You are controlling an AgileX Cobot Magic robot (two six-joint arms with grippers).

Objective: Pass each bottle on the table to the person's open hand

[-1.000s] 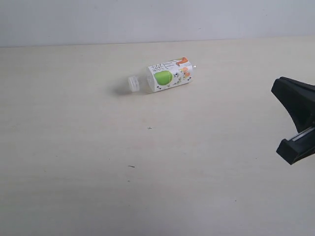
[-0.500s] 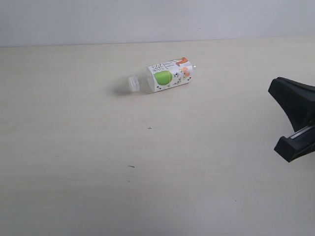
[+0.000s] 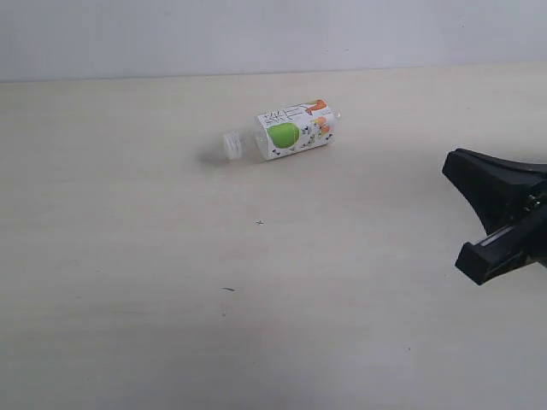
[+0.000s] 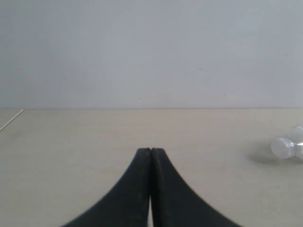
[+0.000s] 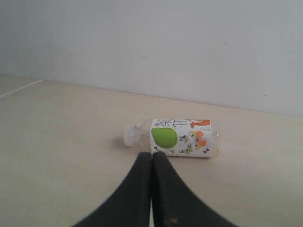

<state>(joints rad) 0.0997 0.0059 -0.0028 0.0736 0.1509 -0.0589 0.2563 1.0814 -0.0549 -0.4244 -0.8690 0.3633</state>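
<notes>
Creeping closer to the clear green-apple-label plastic bottle [image 3: 291, 132] lying on the pale beige bench [image 3: 128, 256], the black right gripper [image 5: 151, 156], pinched together, must open next.

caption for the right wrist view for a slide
Shut right gripper faces the green-apple bottle lying sideways on the table.

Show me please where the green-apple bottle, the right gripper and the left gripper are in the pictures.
green-apple bottle [image 3: 296, 131]: exterior view, on the middle of its label.
right gripper [image 5: 152, 155]: right wrist view, where its closed fingertips meet.
left gripper [image 4: 150, 151]: left wrist view, where its closed fingertips meet.
</notes>
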